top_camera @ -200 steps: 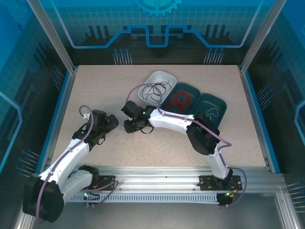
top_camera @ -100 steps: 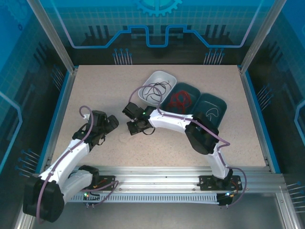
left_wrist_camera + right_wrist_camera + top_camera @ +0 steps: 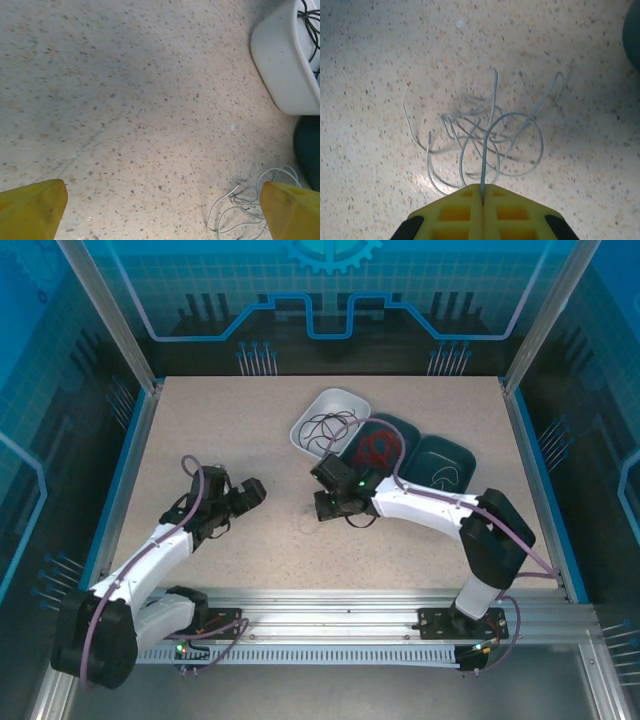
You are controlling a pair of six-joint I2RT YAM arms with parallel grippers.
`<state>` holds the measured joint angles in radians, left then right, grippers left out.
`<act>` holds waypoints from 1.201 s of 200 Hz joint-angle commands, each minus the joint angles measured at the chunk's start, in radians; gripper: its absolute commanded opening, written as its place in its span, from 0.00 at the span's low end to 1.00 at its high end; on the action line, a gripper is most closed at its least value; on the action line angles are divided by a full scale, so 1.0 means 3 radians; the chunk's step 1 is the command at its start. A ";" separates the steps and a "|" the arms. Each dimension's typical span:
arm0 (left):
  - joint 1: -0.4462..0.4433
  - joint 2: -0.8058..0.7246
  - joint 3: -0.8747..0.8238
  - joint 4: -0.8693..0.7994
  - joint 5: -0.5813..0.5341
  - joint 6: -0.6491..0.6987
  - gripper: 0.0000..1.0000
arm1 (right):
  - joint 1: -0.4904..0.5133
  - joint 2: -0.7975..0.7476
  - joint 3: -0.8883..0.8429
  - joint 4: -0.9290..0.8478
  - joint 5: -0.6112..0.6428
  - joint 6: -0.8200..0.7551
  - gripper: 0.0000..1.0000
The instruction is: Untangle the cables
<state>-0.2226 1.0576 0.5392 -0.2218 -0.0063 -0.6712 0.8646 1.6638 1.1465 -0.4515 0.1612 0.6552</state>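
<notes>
On my right wrist camera the right tool (image 3: 483, 192) has its yellow jaws pressed together on one strand of the white tangle (image 3: 485, 140). The strand rises out of the loops and runs straight into the seam between the jaws. The rest of that tangle lies on the speckled desk (image 3: 220, 420) in several overlapping loops, with two free ends off to the left of that view. From the overhead camera I place this tool low over the middle of the desk, just in front of the row of trays. The left tool (image 3: 256, 487) sits apart to its left, pointing toward it. On the left wrist camera its yellow fingers (image 3: 35, 207) are spread wide with bare desk and part of the white tangle between them, and the tangle lies at the lower right, just beside the right-hand finger. That finger does not touch it. Behind the tools, the white tray (image 3: 345, 397) holds a loose coil of black cables (image 3: 328, 426). The middle dark tray (image 3: 388, 420), right against it, holds the red cables (image 3: 378, 448). The far dark tray (image 3: 455, 443) holds a single white cable (image 3: 443, 476).
</notes>
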 commanded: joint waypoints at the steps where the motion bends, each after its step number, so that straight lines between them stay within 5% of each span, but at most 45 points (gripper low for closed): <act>1: -0.0149 0.0100 0.0050 0.0132 0.0204 0.0153 0.99 | -0.0028 -0.0272 -0.0227 0.0366 -0.0093 -0.0025 0.00; 32: -0.0348 0.0261 0.0115 0.0212 0.0297 0.0219 0.98 | -0.0081 -0.0490 -0.0472 0.0636 -0.0164 -0.0036 0.00; 68: -0.0567 0.0402 0.0152 0.0303 0.0362 0.0328 0.84 | -0.0122 -0.0458 -0.0551 0.0789 -0.0277 0.0029 0.00; 240: -0.0894 0.1487 0.0572 0.0537 0.0381 0.0525 0.38 | -0.0137 -0.0223 -0.0468 0.0702 -0.0260 0.0158 0.00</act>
<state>-0.4805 1.4658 0.6838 -0.0715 0.1097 -0.5343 0.8360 1.5864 0.9932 -0.2436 0.0708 0.6823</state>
